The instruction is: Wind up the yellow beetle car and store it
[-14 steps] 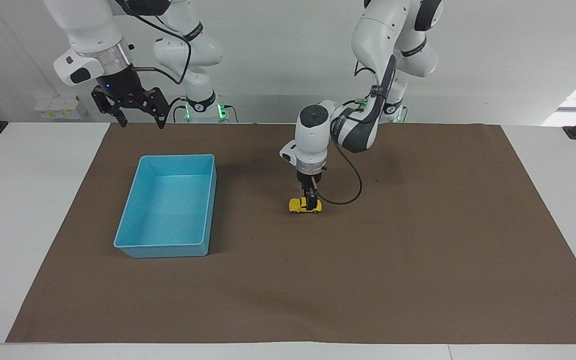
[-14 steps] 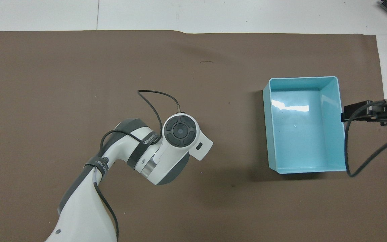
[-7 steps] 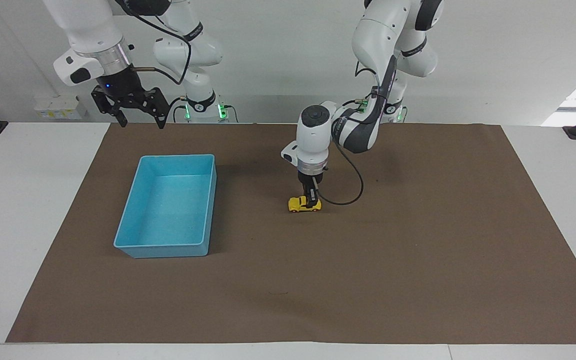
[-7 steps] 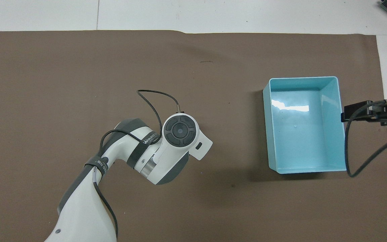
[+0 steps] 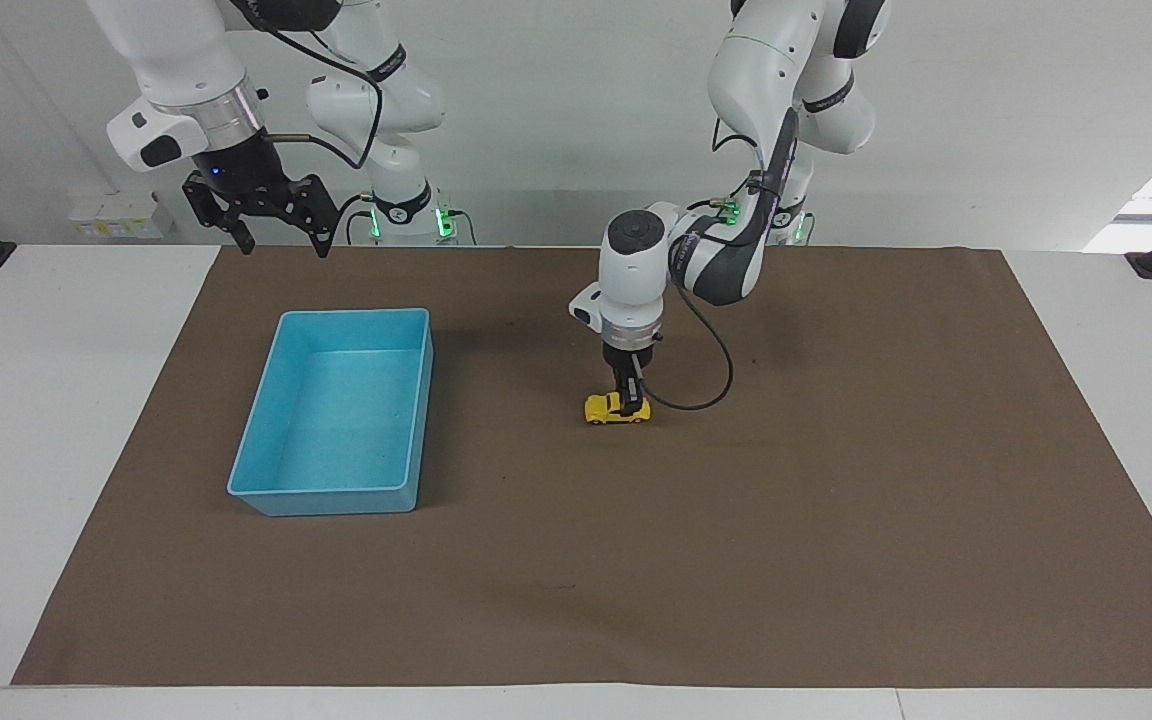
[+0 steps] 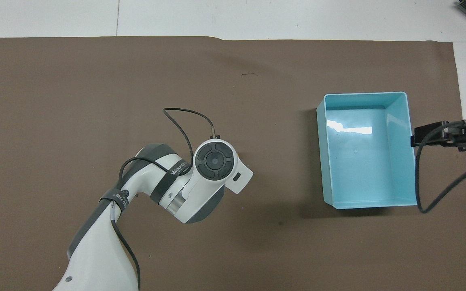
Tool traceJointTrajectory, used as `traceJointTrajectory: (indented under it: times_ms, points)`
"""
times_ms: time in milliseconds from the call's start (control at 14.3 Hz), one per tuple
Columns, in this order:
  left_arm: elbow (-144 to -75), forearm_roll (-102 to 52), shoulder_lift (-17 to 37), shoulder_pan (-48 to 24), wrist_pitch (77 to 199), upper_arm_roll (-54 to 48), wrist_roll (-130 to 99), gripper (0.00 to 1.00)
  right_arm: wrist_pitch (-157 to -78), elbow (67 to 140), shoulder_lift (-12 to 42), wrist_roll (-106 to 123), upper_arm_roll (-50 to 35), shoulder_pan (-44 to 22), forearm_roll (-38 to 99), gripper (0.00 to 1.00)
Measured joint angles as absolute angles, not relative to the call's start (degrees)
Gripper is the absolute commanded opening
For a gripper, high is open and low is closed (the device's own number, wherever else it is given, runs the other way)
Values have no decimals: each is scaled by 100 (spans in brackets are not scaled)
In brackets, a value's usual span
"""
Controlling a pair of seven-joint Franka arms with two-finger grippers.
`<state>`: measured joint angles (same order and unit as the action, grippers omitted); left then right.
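1. Your left gripper (image 5: 626,400) is clamped on the yellow beetle car (image 5: 616,410), wheels on the brown mat (image 5: 836,500), probably for winding.
2. The car sits mid-mat, at three o'clock from the blue bin (image 5: 266,470) in the facing view.
3. Your right gripper (image 5: 276,235) waits spread wide at twelve o'clock above the smooth, rectangular plastic bin.

1 high camera faces the robots across the tabletop (image 5: 1086,330); 1 looks steeply down; both share the brown mat (image 5: 836,520).
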<state>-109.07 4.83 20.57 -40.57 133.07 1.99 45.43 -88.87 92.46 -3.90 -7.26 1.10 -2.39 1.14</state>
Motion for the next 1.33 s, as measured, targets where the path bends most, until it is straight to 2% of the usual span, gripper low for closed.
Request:
traceJointTrajectory:
  times_ms: [559,1188,1258,1328]
  points:
    - [-11066,483,1882,-3284,12939,219,5217,0,-8887,9246,-391,-725,111,-239,114,100]
    - [-11183,482,1782,-2739,12848,224,5775,0,-8887,9246,-391,-724,111,-239,114,100]
    - [-11190,482,1777,-2714,12847,226,5797,57,-8887,9246,-391,-724,111,-239,114,100]
    - [-11192,483,1775,-2707,12848,226,5803,100,-8887,9246,-391,-724,111,-239,114,100]
